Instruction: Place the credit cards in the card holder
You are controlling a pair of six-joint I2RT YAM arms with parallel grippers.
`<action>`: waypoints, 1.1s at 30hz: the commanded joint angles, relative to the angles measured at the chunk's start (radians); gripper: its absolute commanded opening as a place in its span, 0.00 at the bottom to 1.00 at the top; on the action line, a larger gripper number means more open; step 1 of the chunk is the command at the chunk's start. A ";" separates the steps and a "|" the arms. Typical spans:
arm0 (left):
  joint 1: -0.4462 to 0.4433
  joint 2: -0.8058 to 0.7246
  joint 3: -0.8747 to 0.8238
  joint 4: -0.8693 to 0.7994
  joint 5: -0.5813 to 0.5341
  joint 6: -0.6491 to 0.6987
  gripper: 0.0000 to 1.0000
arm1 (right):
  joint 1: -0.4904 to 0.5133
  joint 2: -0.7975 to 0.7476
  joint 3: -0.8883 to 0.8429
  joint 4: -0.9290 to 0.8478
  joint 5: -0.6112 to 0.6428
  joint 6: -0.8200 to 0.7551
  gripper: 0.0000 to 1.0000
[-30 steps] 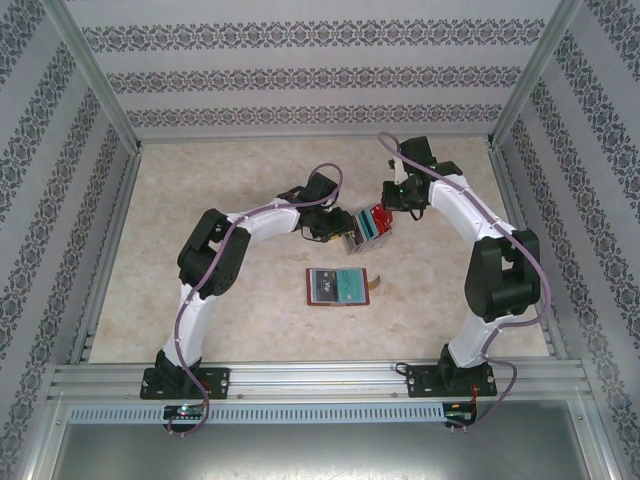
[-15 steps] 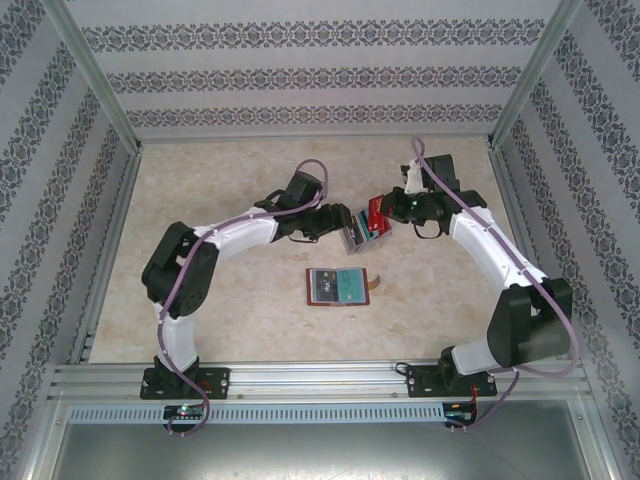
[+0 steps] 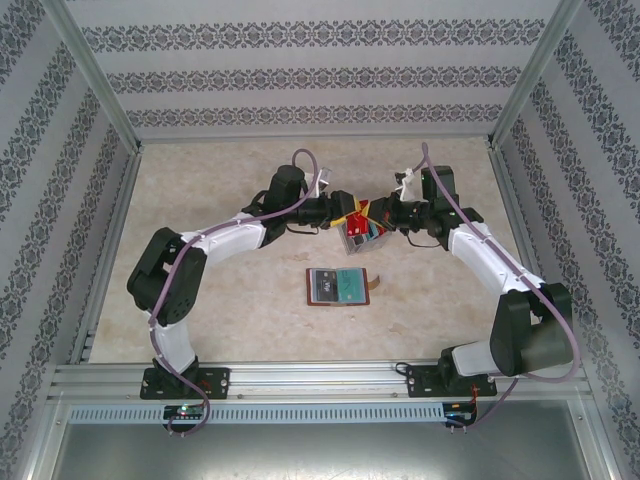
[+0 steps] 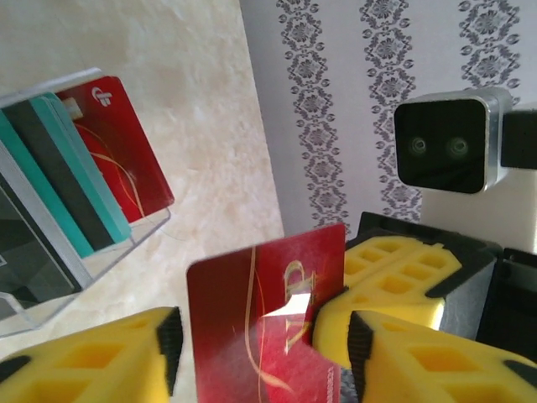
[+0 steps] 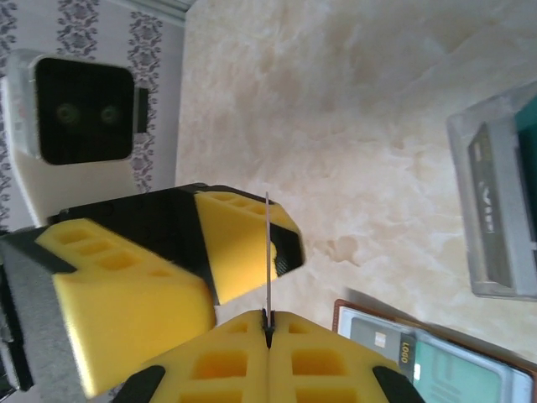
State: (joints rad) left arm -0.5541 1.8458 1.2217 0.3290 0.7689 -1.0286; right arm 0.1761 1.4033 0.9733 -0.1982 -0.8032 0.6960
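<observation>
Your right gripper (image 5: pixel 268 327) is clamped on a red credit card (image 4: pixel 264 323), both yellow fingers pressed together on its right edge. From that wrist's camera you see the card edge-on, a thin line rising out of the seam. Your left gripper (image 4: pixel 260 357) faces it with jaws apart, one finger (image 4: pixel 92 361) on each side of the same card. A sliver of gap shows between the card and the finger on the left of the left wrist view (on the other side you cannot tell whether the pad touches). From above, the two grippers meet over the middle of the table, just on the far side of the clear tray.

Below them you have the marbled beige table (image 3: pixel 230 320). The card holder (image 3: pixel 340 287) lies on it open and flat, reddish-brown, nearer the arm bases and apart from the tray. The clear plastic tray (image 4: pixel 50 302) stands just under the meeting grippers, with cards set on edge inside it. These are a second red card (image 4: pixel 122 151) at the far end, then a teal card (image 4: pixel 96 206), then a dark grey card (image 4: pixel 25 243) closest to the left wrist camera. In the holder's slots you can see a teal slotted card (image 5: pixel 453 369) beside a dark slotted card (image 5: pixel 373 332). Its snap tab (image 3: pixel 373 285) sticks out on the right side.
</observation>
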 commanded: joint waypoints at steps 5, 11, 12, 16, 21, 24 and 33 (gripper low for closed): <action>0.009 0.013 0.013 0.098 0.074 -0.045 0.26 | -0.037 0.004 -0.043 0.095 -0.083 0.044 0.00; 0.017 0.007 -0.037 0.185 0.051 -0.133 0.00 | -0.055 -0.008 -0.068 0.139 -0.124 0.064 0.09; 0.019 0.010 -0.046 0.211 0.048 -0.155 0.00 | -0.055 -0.012 -0.073 0.149 -0.134 0.069 0.10; 0.025 0.032 -0.081 0.370 0.048 -0.274 0.00 | -0.056 -0.014 -0.101 0.226 -0.199 0.119 0.17; 0.028 0.049 -0.094 0.427 0.049 -0.319 0.00 | -0.060 -0.015 -0.113 0.252 -0.220 0.136 0.10; 0.031 0.044 -0.103 0.410 0.039 -0.313 0.04 | -0.061 -0.016 -0.122 0.303 -0.255 0.170 0.04; 0.024 -0.138 -0.166 -0.308 -0.174 0.068 0.64 | 0.006 -0.167 -0.194 -0.094 0.170 -0.103 0.00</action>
State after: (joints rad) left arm -0.5346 1.8080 1.0733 0.3618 0.7158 -1.1614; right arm 0.1349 1.2964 0.8215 -0.1078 -0.8371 0.7372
